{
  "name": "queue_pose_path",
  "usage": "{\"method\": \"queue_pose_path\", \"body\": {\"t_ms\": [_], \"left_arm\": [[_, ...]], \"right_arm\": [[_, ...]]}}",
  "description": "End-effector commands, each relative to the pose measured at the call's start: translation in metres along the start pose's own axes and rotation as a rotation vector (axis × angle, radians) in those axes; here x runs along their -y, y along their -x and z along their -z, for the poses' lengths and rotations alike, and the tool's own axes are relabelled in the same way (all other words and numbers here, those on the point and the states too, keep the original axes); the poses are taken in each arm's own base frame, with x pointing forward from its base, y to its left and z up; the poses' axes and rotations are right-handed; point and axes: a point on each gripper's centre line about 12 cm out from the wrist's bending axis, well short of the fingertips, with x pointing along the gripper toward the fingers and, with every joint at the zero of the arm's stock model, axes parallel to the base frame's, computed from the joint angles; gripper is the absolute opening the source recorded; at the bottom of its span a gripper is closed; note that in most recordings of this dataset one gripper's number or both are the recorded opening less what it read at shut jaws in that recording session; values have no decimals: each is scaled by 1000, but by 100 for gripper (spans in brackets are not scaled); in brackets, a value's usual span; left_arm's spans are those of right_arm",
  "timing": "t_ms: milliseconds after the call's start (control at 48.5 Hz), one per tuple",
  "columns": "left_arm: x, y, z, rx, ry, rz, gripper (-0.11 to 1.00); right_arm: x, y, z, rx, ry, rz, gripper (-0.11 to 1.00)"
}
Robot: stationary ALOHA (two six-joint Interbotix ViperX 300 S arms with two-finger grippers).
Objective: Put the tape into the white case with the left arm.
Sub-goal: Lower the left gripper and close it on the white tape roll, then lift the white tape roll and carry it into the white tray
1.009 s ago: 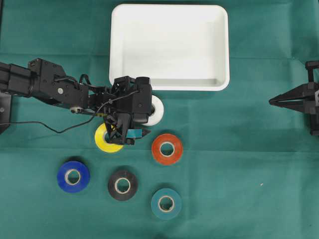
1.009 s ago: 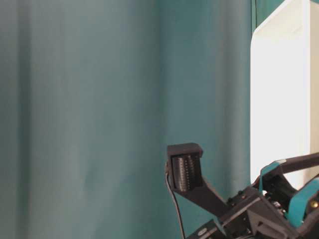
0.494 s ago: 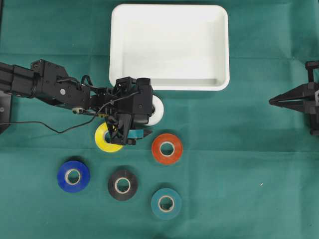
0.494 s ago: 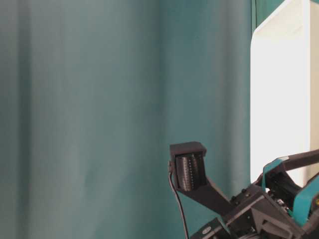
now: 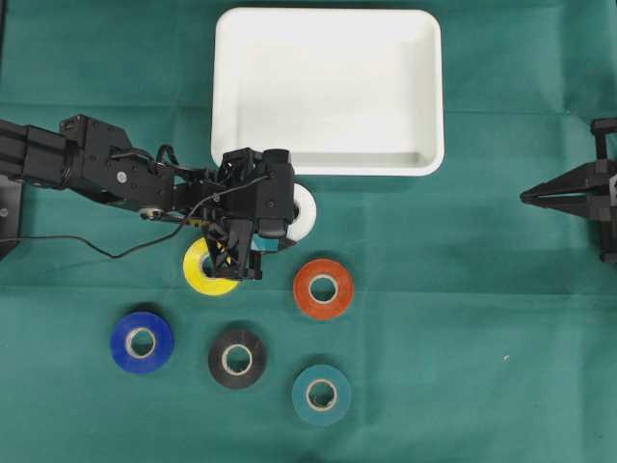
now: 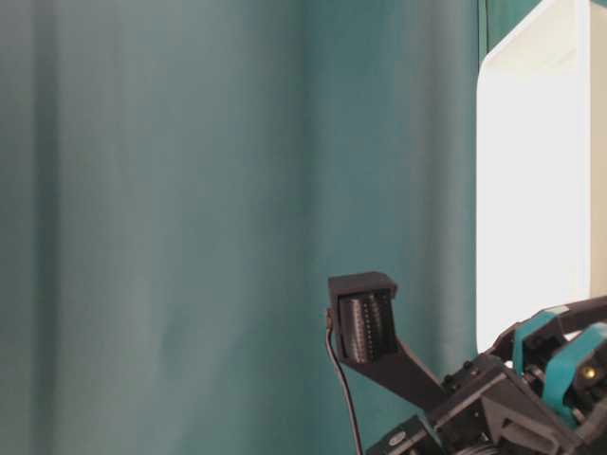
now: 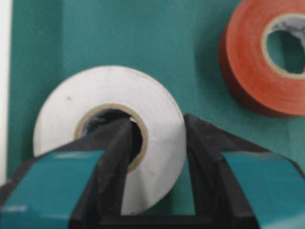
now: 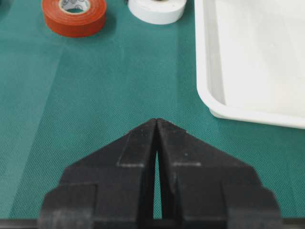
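The left gripper [image 7: 155, 143] pinches the white tape [image 7: 107, 133] wall just below the white case [image 5: 328, 164], with yellow [image 5: 204, 275] and orange [image 5: 323, 288] rolls beside, while the right gripper [image 8: 157, 125] rests clenched, empty.

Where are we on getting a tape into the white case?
Done: the left tool has one finger in the white tape's core and one outside, pinching its wall. In hand: that grip, roll on the cloth. Left: lift it into the white case, which holds no tape.
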Motion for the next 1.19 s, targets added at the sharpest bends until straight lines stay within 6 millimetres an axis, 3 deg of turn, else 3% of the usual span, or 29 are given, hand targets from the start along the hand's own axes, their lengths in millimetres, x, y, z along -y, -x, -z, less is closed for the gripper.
{"method": "queue_pose_path", "body": {"t_ms": [0, 206, 494, 721, 906, 1174], "left_arm": [[-2, 5, -5, 12, 3, -4, 30], [7, 18, -16, 41, -12, 13, 30], [38, 66, -50, 111, -70, 70, 27], [43, 89, -55, 93, -84, 82, 27], [31, 93, -53, 70, -66, 60, 27], [-14, 92, -54, 63, 19, -22, 27]], "right_arm": [[0, -1, -5, 15, 0, 0, -9], [0, -1, -5, 15, 0, 0, -9], [0, 0, -5, 18, 0, -1, -9], [0, 0, -6, 20, 0, -1, -9], [0, 0, -6, 23, 0, -1, -9], [0, 0, -6, 25, 0, -1, -9]]}}
